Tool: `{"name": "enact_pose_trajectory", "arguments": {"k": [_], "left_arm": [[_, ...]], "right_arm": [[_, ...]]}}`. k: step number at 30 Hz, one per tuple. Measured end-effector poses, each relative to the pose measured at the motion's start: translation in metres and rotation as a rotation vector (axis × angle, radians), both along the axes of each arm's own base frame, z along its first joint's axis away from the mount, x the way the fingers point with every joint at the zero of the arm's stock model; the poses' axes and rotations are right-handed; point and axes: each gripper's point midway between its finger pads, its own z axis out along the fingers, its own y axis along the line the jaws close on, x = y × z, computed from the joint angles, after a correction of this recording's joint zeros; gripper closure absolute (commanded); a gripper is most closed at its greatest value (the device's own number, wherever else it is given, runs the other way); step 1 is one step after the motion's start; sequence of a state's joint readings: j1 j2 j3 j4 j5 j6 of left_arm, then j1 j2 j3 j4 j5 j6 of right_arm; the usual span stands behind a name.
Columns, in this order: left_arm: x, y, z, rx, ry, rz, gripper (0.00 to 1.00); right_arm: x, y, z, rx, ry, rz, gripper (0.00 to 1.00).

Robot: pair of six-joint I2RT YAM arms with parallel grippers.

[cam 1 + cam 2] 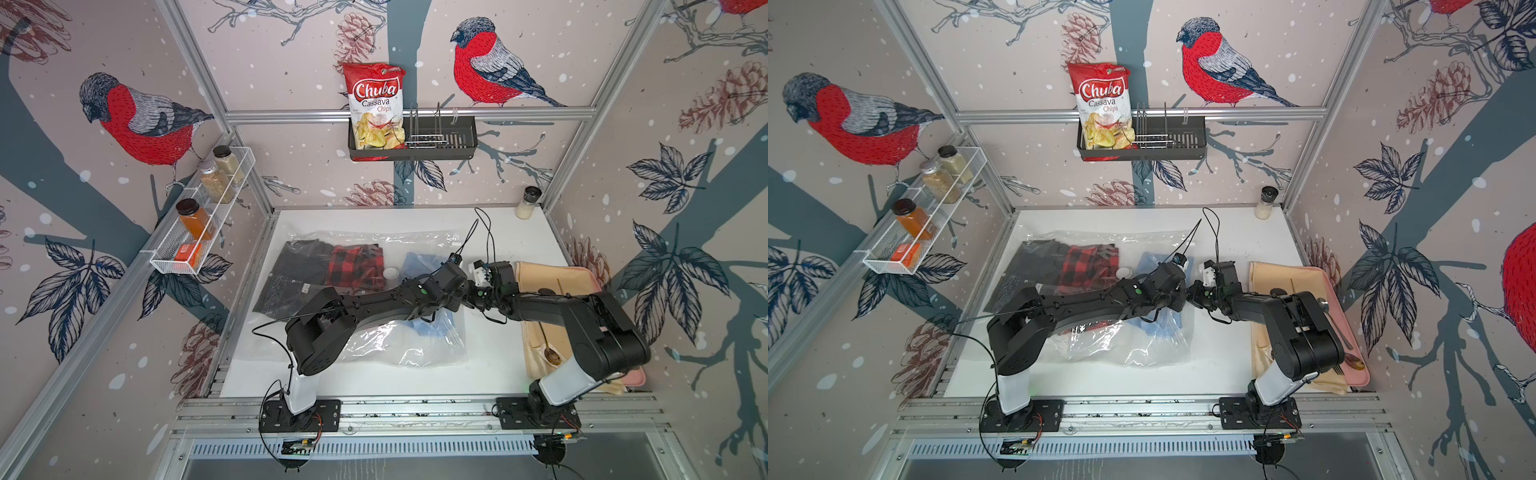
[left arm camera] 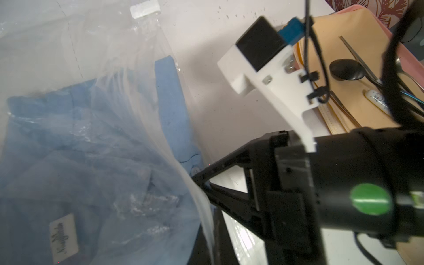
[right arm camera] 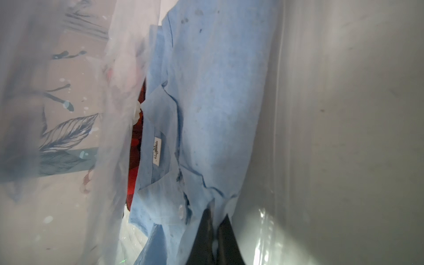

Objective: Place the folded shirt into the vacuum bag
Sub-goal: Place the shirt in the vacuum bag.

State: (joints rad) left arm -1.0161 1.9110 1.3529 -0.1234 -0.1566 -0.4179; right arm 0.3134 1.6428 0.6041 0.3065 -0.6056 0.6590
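One folded blue shirt [image 3: 206, 91] is lying partly inside the open mouth of the vacuum bag [image 1: 374, 243], next to a red plaid shirt [image 1: 353, 266] and a black shirt [image 1: 297, 266] deeper in. The right gripper [image 3: 215, 221] is pinching the blue shirt's edge, jaws closed on the fabric. The left gripper [image 2: 206, 238], jaws closed, is holding the bag's upper sheet lifted. The bag is resting on the white table [image 1: 490, 353].

White table [image 1: 498, 232]: vacuum bag [image 1: 415, 241], jar [image 1: 528, 203], seemingly tray [image 1: 638, 376].
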Motion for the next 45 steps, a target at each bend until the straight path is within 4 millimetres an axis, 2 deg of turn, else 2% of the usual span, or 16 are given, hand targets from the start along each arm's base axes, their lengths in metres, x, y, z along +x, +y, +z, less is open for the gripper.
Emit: {"name": "enact_pose_trajectory", "arguments": {"k": [6,14,17,24,27,28,29,30,31,34,36,41,43,45], "left_arm": [[-0.004,0.003,0.006,-0.007,-0.006,-0.005,1.0],[-0.008,0.007,0.014,-0.009,-0.027,-0.024,1.0],[-0.01,0.008,0.015,-0.008,-0.029,-0.032,1.0],[-0.015,0.01,0.019,-0.002,-0.045,-0.057,1.0],[-0.017,0.011,0.021,-0.002,-0.048,-0.061,1.0],[-0.017,0.011,0.021,-0.002,-0.051,-0.061,1.0],[-0.017,0.012,0.021,0.0,-0.054,-0.063,1.0],[-0.017,0.012,0.021,0.002,-0.055,-0.064,1.0],[-0.017,0.012,0.021,0.002,-0.055,-0.065,1.0],[-0.016,0.012,0.021,0.007,-0.06,-0.066,1.0],[-0.016,0.012,0.019,0.009,-0.059,-0.066,1.0],[-0.015,0.011,0.013,0.018,-0.054,-0.066,1.0],[-0.015,0.01,0.01,0.022,-0.052,-0.067,1.0],[-0.014,0.009,0.008,0.022,-0.051,-0.067,1.0]], "right_arm": [[0.005,-0.001,-0.007,-0.009,0.011,-0.001,1.0],[0.018,-0.021,-0.004,-0.054,-0.032,0.011,1.0],[0.022,-0.015,0.0,-0.059,-0.056,0.044,1.0],[0.026,0.012,0.0,-0.064,-0.073,0.127,1.0],[0.026,0.013,0.0,-0.071,-0.075,0.123,0.99],[0.025,0.011,-0.001,-0.076,-0.068,0.112,0.96],[0.022,0.009,-0.002,-0.074,-0.052,0.096,0.87],[0.019,0.007,-0.001,-0.077,-0.051,0.089,0.74],[0.016,0.006,0.0,-0.073,-0.04,0.073,0.68],[0.006,0.003,0.004,-0.072,-0.038,0.056,0.51],[0.0,0.001,0.01,-0.059,-0.038,0.044,0.47],[-0.027,-0.005,0.015,-0.032,-0.038,0.038,0.48],[-0.043,-0.006,0.011,-0.022,-0.015,0.048,0.54],[-0.058,-0.003,0.008,-0.013,0.008,0.066,0.65]]}}
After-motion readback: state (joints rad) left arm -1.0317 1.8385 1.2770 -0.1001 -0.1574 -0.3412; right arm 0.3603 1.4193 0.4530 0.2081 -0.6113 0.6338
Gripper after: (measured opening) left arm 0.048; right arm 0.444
